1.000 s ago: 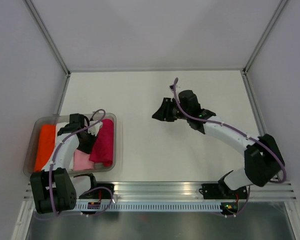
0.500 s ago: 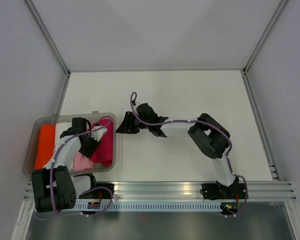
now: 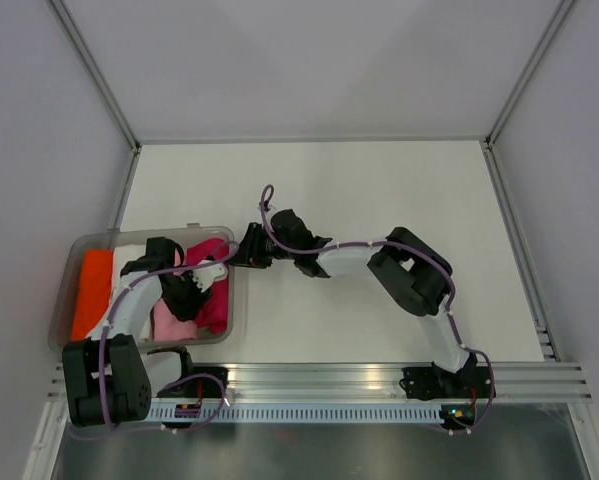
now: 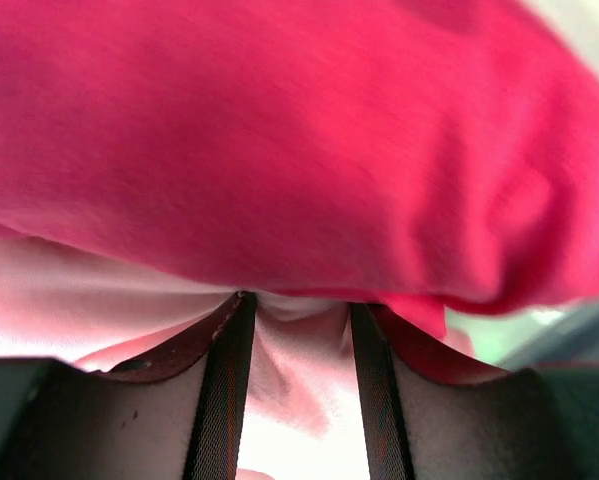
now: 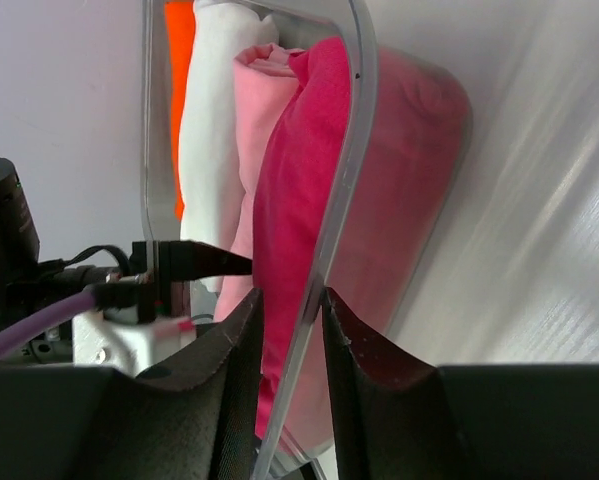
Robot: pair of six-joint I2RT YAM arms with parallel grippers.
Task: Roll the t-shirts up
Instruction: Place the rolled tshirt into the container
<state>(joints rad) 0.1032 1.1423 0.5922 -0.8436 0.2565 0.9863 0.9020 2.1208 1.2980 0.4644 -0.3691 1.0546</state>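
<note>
The magenta t-shirt [image 3: 217,300] lies bundled in the clear tub [image 5: 351,140] at the lower left of the overhead view, against the tub's right wall. A pale pink shirt [image 5: 254,110], a white one [image 5: 209,120] and an orange one [image 5: 179,60] are packed to its left. The left claw [image 4: 299,305] is down inside the tub. Its jaws are partly apart, pale pink cloth shows in the gap, and the magenta shirt bulges over the fingertips, filling the upper part of that wrist view. I cannot tell whether it grips any cloth. The right claw [image 5: 290,295] sits at the tub's right wall on the white bench [image 3: 379,200]. Its fingers are narrowly apart and straddle the clear rim, with the magenta shirt just inside that wall. Whether they pinch the rim I cannot tell.
</note>
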